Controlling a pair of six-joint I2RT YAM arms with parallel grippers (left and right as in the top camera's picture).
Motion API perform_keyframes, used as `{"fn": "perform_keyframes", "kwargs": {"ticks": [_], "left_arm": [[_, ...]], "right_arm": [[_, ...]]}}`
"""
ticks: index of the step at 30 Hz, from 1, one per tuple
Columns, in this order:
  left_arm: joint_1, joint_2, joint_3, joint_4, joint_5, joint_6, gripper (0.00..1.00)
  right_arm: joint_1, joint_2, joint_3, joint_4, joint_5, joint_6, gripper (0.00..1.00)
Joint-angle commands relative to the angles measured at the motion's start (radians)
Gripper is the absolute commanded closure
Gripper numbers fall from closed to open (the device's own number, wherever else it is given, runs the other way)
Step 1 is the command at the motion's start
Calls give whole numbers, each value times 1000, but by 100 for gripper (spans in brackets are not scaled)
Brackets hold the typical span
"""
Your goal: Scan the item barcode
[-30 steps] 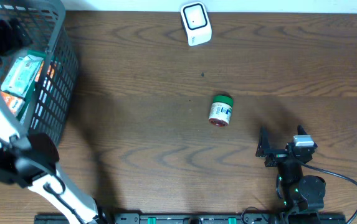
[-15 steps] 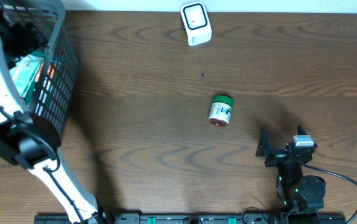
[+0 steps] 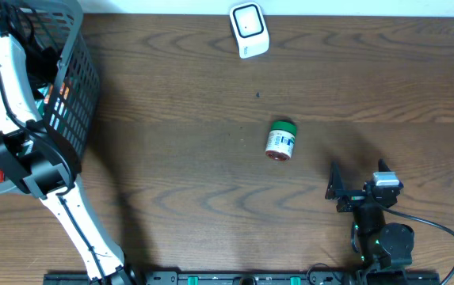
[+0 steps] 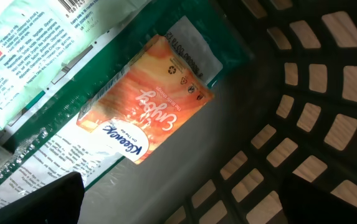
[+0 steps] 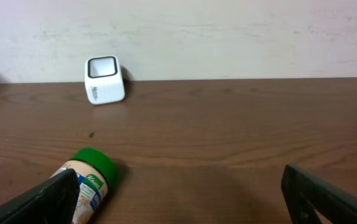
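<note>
The left arm (image 3: 66, 218) had white, rounded links joined by a bulky black joint (image 3: 36, 168), and a thin black wire (image 3: 70, 237) ran along the lower link. The right arm (image 3: 381, 237) was black throughout and compact, with small green lights (image 3: 379, 241) near its base. What looked like a pale grey block (image 3: 386, 183) sat at the wrist. A black cable (image 3: 447, 229) looped off to one side. Its fingers (image 5: 328, 198) showed as dark, flat wedges.

From above, the left arm (image 3: 13, 83) hides most of what lies in the basket (image 3: 80, 79), which the left edge cuts off. In the left wrist view the green packet (image 4: 35, 50) runs out at the top left. In the right wrist view the bottom edge cuts the jar (image 5: 88, 180); its label is partly readable.
</note>
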Motion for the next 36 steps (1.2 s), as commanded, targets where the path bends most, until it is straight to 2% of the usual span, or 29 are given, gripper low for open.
{"fn": "perform_keyframes", "kwargs": {"ticks": [1, 10, 18, 22, 23, 24, 25, 26, 29, 36], "left_arm": [[-7, 68, 6, -3, 10, 28, 0], [-9, 21, 8, -41, 10, 32, 0], [1, -239, 12, 25, 8, 32, 0], [11, -330, 12, 45, -46, 2, 0], [18, -353, 12, 3, -50, 1, 14], [22, -364, 12, -33, -50, 1, 58], [29, -380, 12, -90, -49, 1, 93], [41, -410, 12, -193, -38, 1, 93], [48, -456, 11, -335, -43, 2, 93], [54, -661, -172, -345, -55, -4, 93]], "right_arm": [[7, -1, -1, -3, 6, 13, 1], [7, -1, -1, -3, 6, 13, 1], [7, -1, -1, -3, 6, 13, 1], [7, -1, -1, -3, 6, 13, 1], [7, -1, -1, -3, 6, 13, 1], [7, -1, -1, -3, 6, 12, 1], [7, -1, -1, -3, 6, 13, 1], [7, -1, -1, -3, 6, 13, 1], [7, -1, -1, -3, 6, 13, 1], [7, -1, -1, -3, 6, 13, 1]]}}
